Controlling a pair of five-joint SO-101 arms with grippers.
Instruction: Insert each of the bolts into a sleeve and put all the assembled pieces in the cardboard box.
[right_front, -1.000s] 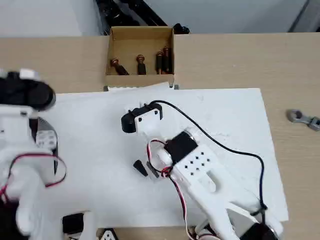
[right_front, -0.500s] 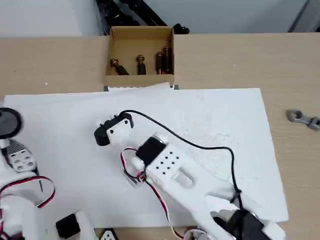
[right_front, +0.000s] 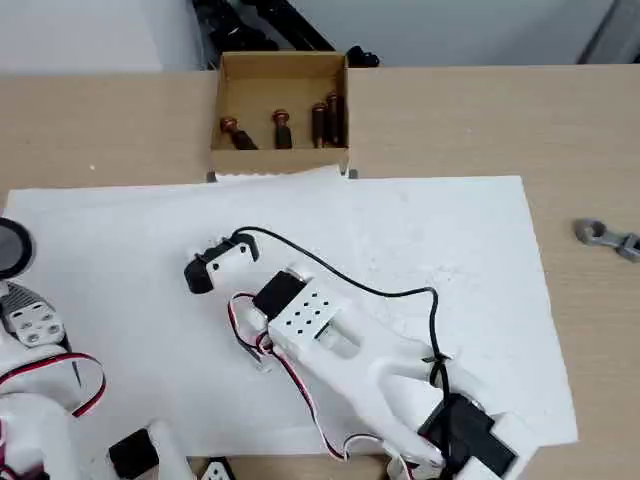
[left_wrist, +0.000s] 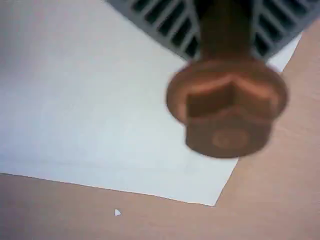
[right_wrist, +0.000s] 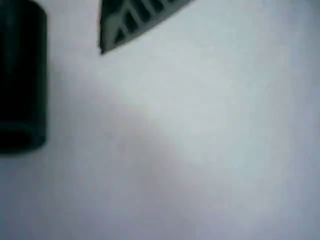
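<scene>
A copper bolt with a hex head hangs close to the left wrist camera, its shank clamped in my left gripper above a corner of the white paper. My left arm sits at the table's near left edge. My right arm lies across the paper's middle, with the right gripper tucked beneath it. A black sleeve stands out against the paper close to the right wrist camera. The cardboard box at the back holds several assembled pieces.
A metal wrench lies on the bare wooden table at the right. A black cable loops over the right arm. Dark clutter sits behind the box. The white paper has free room on its right half.
My right arm has swung left across the paper and settled lower. My left arm has pulled back toward the near left corner.
</scene>
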